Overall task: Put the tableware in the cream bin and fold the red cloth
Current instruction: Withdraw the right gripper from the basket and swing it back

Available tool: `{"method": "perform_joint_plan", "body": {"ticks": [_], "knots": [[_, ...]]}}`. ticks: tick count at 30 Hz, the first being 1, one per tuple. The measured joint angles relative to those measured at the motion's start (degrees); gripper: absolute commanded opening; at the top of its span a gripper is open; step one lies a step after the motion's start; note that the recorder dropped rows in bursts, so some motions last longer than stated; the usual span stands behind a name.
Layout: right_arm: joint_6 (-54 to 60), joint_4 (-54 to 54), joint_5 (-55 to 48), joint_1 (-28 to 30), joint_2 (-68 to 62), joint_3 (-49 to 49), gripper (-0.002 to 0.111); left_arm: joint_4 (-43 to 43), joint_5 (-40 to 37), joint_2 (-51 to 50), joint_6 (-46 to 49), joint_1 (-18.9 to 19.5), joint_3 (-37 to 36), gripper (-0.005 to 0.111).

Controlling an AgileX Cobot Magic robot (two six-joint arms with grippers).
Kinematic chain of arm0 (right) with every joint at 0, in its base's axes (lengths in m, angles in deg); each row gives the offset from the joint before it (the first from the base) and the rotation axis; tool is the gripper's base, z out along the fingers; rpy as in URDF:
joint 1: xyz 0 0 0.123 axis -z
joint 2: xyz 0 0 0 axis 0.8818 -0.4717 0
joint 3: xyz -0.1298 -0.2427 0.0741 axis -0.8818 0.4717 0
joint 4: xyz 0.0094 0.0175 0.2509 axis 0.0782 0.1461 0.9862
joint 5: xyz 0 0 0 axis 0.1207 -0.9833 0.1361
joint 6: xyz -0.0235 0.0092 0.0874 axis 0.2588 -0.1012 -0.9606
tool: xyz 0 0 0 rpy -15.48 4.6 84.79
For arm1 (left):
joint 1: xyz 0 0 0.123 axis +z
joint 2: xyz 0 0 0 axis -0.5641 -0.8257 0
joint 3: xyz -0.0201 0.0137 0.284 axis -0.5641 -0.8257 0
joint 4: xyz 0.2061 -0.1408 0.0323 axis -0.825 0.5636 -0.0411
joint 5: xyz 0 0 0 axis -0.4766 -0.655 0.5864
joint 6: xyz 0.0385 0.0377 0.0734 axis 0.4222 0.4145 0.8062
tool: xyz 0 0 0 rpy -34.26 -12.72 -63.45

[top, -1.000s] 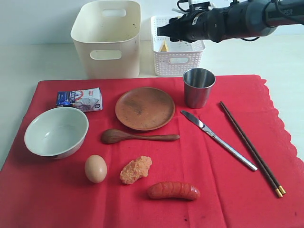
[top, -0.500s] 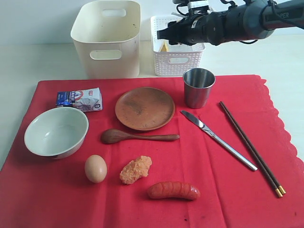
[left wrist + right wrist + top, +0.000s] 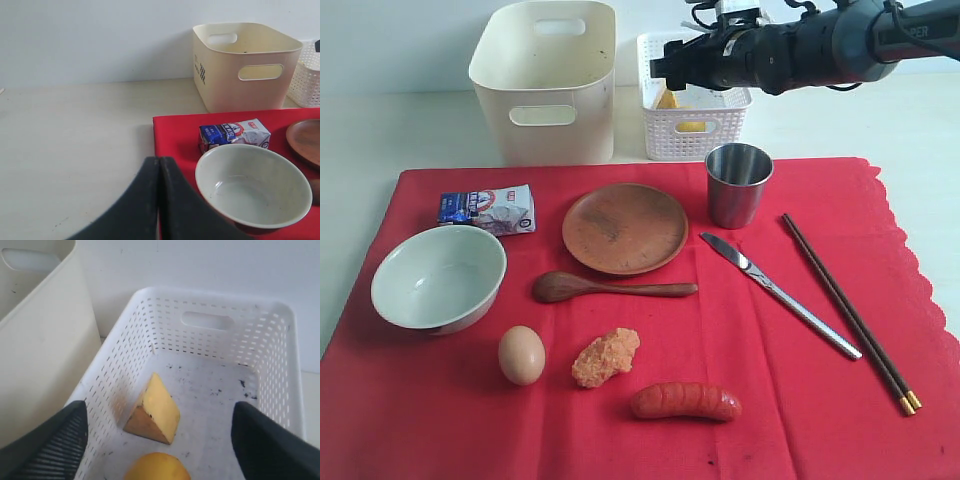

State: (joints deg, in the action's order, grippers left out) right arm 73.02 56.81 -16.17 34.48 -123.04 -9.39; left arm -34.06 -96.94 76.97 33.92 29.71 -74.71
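Observation:
The red cloth (image 3: 800,400) lies spread flat, and on it sit the pale bowl (image 3: 438,278), wooden plate (image 3: 625,228), wooden spoon (image 3: 610,288), steel cup (image 3: 738,183), knife (image 3: 780,295) and chopsticks (image 3: 850,312). Behind the cloth stands the cream bin (image 3: 545,80), with nothing showing inside. My right gripper (image 3: 670,68) hangs open over the white basket (image 3: 695,130), nothing between its fingers (image 3: 158,407). My left gripper (image 3: 159,161) is shut and empty, just off the cloth's corner near the bowl (image 3: 252,185).
In the basket (image 3: 280,365) lie a cheese wedge (image 3: 156,407) and a lemon (image 3: 157,467). On the cloth are a packet (image 3: 488,209), an egg (image 3: 521,354), an orange food lump (image 3: 605,357) and a sausage (image 3: 685,401).
The right gripper's jaws have opened wider above the basket, and a lemon now lies in the basket beneath them. Nothing on the cloth has moved.

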Motion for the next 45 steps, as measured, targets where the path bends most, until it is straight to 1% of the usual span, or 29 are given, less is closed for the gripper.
{"method": "perform_joint_plan", "body": {"ticks": [5,10,14,22,28,31,37,45], "knots": [[0.1,0.0,-0.76,0.0,0.0,0.0,0.074,0.0,0.0,0.0,0.0,0.0,0.0,0.001],[0.1,0.0,-5.72,0.0,2.01,0.0,0.066,0.0,0.0,0.0,0.0,0.0,0.0,0.001],[0.1,0.0,-10.97,0.0,6.02,0.0,0.052,0.0,0.0,0.0,0.0,0.0,0.0,0.001],[0.1,0.0,-20.77,0.0,11.92,-0.46,0.018,0.0,0.0,0.0,0.0,0.0,0.0,0.001],[0.1,0.0,-23.71,0.0,13.43,0.57,0.0,0.0,0.0,0.0,0.0,0.0,0.0,0.001],[0.1,0.0,-22.27,0.0,14.9,3.91,0.0,0.0,0.0,0.0,0.0,0.0,0.0,0.001],[0.1,0.0,-16.04,0.0,19.58,13.96,0.0,0.0,0.0,0.0,0.0,0.0,0.0,0.001],[-0.04,0.0,-4.44,0.0,30.14,29.51,0.0,0.0,0.0,0.0,0.0,0.0,0.0,0.001]]}}
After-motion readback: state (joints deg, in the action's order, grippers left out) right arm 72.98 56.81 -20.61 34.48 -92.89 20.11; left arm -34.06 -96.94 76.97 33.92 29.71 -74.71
